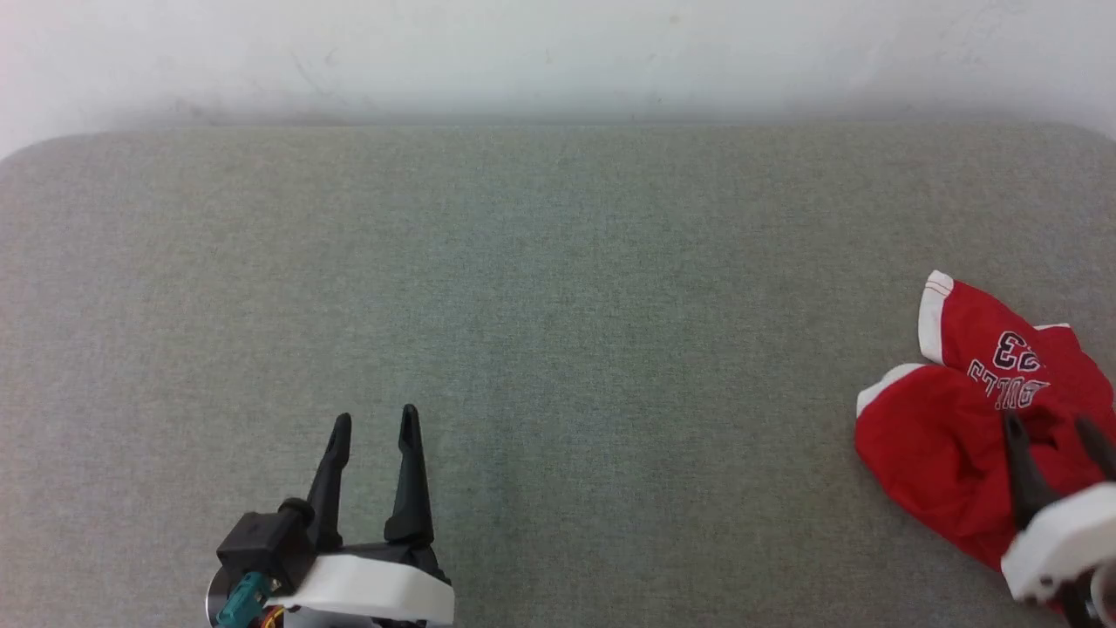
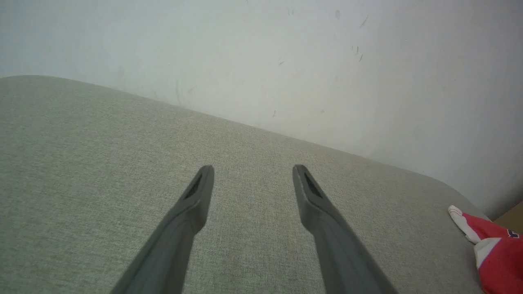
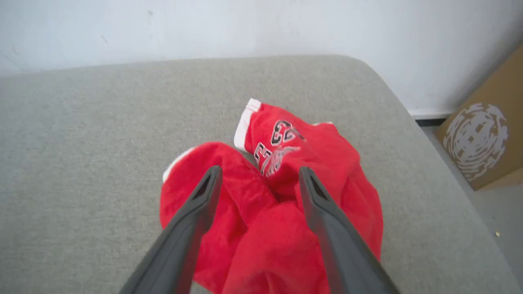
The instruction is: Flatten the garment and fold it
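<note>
**Hovering spread above a crumpled garment [image 3: 327,151]**

Noted right claw [image 3: 259,170] spread wide just above the garment, pinching nothing visible. Noted left claw [image 1: 375,415] likewise spread, well apart, over bare table [image 1: 558,262]. Found garment bunched in a heap near the table's right edge, lettering uppermost. Judged nothing flattened, nothing folded: whole task outstanding. Counted two claws, one garment, one table, one cardboard box [image 3: 478,139].
</note>
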### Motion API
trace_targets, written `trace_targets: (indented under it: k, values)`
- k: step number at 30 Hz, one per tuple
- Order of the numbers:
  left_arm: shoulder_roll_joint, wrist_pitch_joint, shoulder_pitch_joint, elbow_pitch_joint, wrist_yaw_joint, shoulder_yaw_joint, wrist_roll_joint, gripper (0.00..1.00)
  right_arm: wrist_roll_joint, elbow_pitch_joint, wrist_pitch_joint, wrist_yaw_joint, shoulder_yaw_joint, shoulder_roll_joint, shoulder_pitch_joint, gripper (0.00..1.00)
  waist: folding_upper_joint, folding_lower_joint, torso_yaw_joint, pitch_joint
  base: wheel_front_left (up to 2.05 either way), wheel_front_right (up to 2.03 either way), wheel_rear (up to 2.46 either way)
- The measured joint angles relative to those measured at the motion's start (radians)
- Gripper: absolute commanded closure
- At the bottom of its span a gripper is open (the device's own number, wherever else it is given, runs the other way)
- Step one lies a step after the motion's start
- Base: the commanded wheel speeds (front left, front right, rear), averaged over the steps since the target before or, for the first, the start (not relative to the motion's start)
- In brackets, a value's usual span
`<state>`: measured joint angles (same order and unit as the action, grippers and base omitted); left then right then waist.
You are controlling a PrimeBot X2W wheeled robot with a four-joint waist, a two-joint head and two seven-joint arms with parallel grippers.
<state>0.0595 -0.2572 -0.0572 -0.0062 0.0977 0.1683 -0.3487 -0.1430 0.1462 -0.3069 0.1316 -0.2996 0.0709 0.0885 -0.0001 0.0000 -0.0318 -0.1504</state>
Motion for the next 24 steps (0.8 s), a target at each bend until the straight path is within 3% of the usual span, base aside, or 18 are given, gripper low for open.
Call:
trace_targets:
  k: [6, 11, 17, 18, 19, 20, 21, 22, 24]
  values:
    - [-0.002, 0.0, 0.0, 0.001, -0.002, 0.011, -0.004, 0.0, 0.001, 0.046, -0.103, 0.0, 0.132, 0.094, -0.096, 0.0, 0.0, 0.0, 0.023, 0.004, 0.0, 0.0, 0.0]
    - [-0.004, 0.0, 0.005, 0.003, -0.002, 0.026, -0.008, 0.0, 0.023, -0.046, -0.276, 0.0, 0.167, 0.151, -0.115, 0.0, 0.0, 0.0, 0.054, -0.012, 0.0, 0.0, 0.0]
    - [-0.005, 0.0, 0.028, 0.01, -0.002, 0.032, -0.012, 0.0, 0.055, -0.14, -0.317, 0.0, 0.181, 0.197, -0.154, 0.0, 0.0, 0.0002, 0.098, -0.043, 0.0, 0.0, 0.0]
    - [-0.005, 0.0, 0.028, 0.012, -0.002, 0.032, -0.012, 0.0, 0.054, -0.163, -0.318, 0.0, 0.195, 0.201, -0.157, 0.08, 0.0, 0.0001, 0.105, -0.048, 0.0, 0.0, 0.0]
    - [-0.005, 0.0, 0.028, 0.013, -0.002, 0.032, -0.012, 0.0, 0.051, -0.185, -0.318, 0.0, 0.21, 0.207, -0.158, 0.08, 0.0, 0.0001, 0.112, -0.052, 0.0, 0.0, 0.0]
    - [-0.005, 0.0, 0.028, 0.014, -0.002, 0.033, -0.012, 0.0, 0.049, -0.207, -0.318, 0.0, 0.217, 0.209, -0.159, 0.42, 0.0, 0.0001, 0.119, -0.056, 0.0, 0.0, 0.0]
    - [-0.005, 0.0, 0.028, 0.015, -0.002, 0.033, -0.012, 0.0, 0.049, -0.226, -0.317, 0.0, 0.226, 0.212, -0.161, 0.63, 0.0, 0.0001, 0.125, -0.059, 0.0, 0.0, 0.0]
    - [-0.005, 0.0, 0.028, 0.016, -0.002, 0.034, -0.013, 0.0, 0.049, -0.241, -0.313, 0.0, 0.237, 0.216, -0.164, 0.96, 0.0, 0.0001, 0.13, -0.061, 0.0, 0.0, 0.0]
    - [-0.005, 0.0, 0.028, 0.019, -0.002, 0.035, -0.019, 0.0, 0.045, -0.264, -0.29, 0.0, 0.241, 0.221, -0.175, 1.0, 0.0, 0.0001, 0.14, -0.061, 0.0, 0.0, 0.0]
